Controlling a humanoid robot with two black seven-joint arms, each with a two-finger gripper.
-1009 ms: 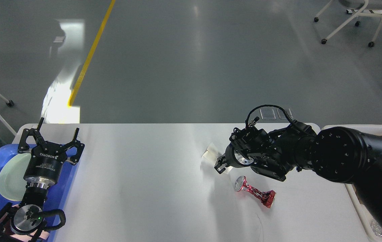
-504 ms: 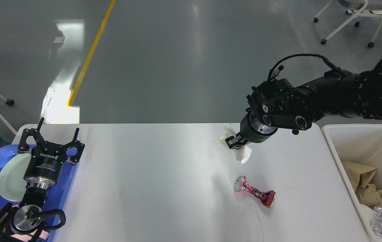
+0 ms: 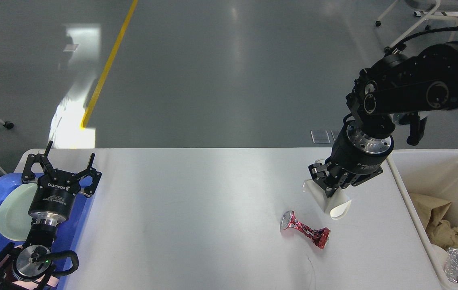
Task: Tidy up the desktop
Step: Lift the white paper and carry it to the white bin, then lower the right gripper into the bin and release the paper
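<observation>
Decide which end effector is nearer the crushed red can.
Right. The right end effector, holding a paper cup, hangs just above-right of the can; the left end effector is across the desktop.

A lab or test hall: bare grey polished floor [image 3: 221, 80] with a yellow marking line [image 3: 108, 64], and wheeled chair frames [image 3: 410, 24] beyond the counter's [image 3: 196, 209] far edge.

both arms black. left gripper [image 3: 60, 166]: black linkage fingers, white lettering on a cylindrical body, silver wrist ring. right gripper [image 3: 327, 189]: black, silver flange, black cable looped above the arm.
</observation>
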